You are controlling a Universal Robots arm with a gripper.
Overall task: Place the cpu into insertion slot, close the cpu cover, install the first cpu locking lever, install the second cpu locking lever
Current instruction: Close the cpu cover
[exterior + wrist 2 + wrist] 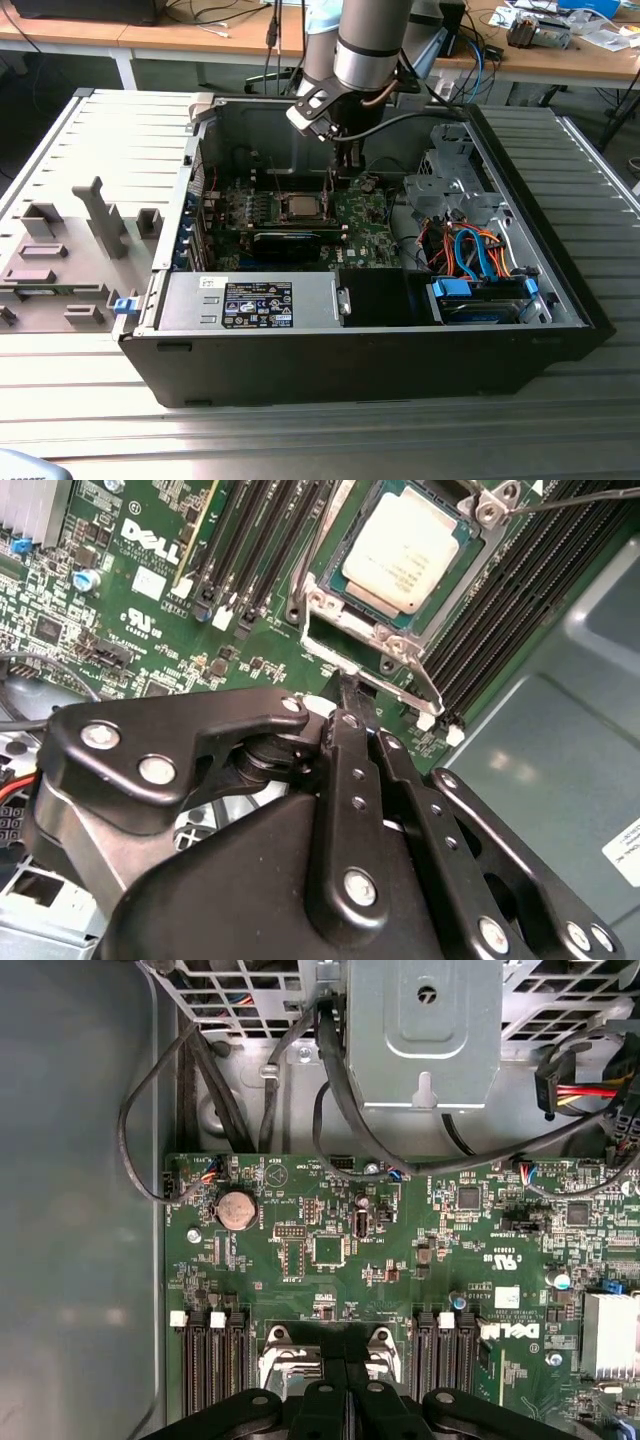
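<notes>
1. Nearest me, an open black computer case point(330, 365) lies on the ribbed grey worktop point(300, 440).
2. Inside it, the green motherboard point(365, 225) carries the cpu point(400, 555), which is seated flat in the insertion slot point(322, 580). The silvery cpu cover point(385, 632) stands open beside it.
3. The claw point(347, 685) stands just beside the slot with its fingers pressed together. The tips touch the cover's edge, clear of the chip itself. I cannot tell whether they pinch anything.
4. Beyond the case stand wooden desks point(200, 35).

I watch the case point(350, 365) from high, arm point(372, 40) at 12 o'clock; both close wrist views share the insertion slot point(362, 620)
</notes>
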